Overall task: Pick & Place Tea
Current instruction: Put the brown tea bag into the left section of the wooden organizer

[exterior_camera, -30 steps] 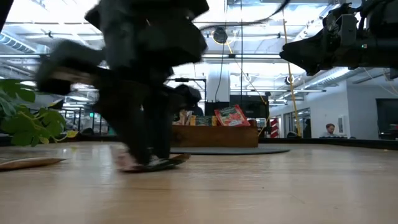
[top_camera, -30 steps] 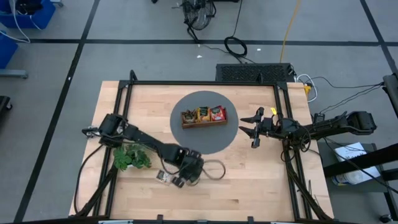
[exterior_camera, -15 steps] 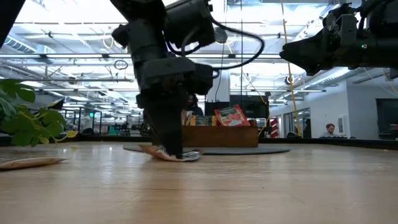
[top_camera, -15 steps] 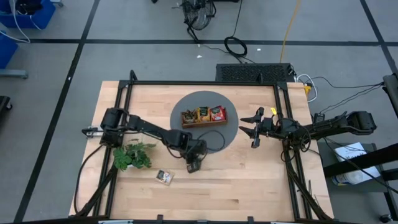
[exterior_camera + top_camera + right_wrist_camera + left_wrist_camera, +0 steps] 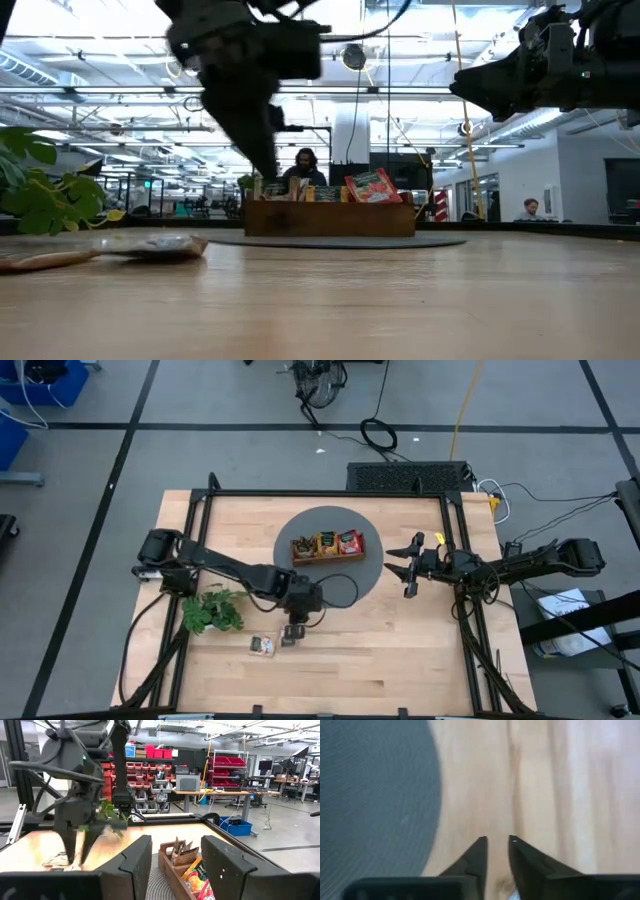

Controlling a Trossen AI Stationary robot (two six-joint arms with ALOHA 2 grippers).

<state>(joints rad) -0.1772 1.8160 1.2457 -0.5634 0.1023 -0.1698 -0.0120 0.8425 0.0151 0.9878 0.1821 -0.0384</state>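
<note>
High view, from the left: leafy sprig point(image 5: 211, 610) near the surface point(image 5: 400, 650) edge; two tea sachets point(image 5: 263, 646) flat on wood; left tool point(image 5: 297, 622) just above them, tips slightly apart, empty; wooden tray point(image 5: 328, 546) on grey mat point(image 5: 300, 582), holding more sachets; right tool point(image 5: 408, 566) beside the mat, parted, empty.

Tea sachets point(image 5: 326, 544) upright in tray; two loose sachets point(image 5: 273, 644) flat on table.

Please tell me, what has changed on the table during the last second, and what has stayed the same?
The left gripper swung from the table's near edge toward the grey mat, then drew back a little and rose; nothing shows between its fingers. A second tea sachet now lies beside the first sachet. The right gripper, tray and plant stayed put.
</note>
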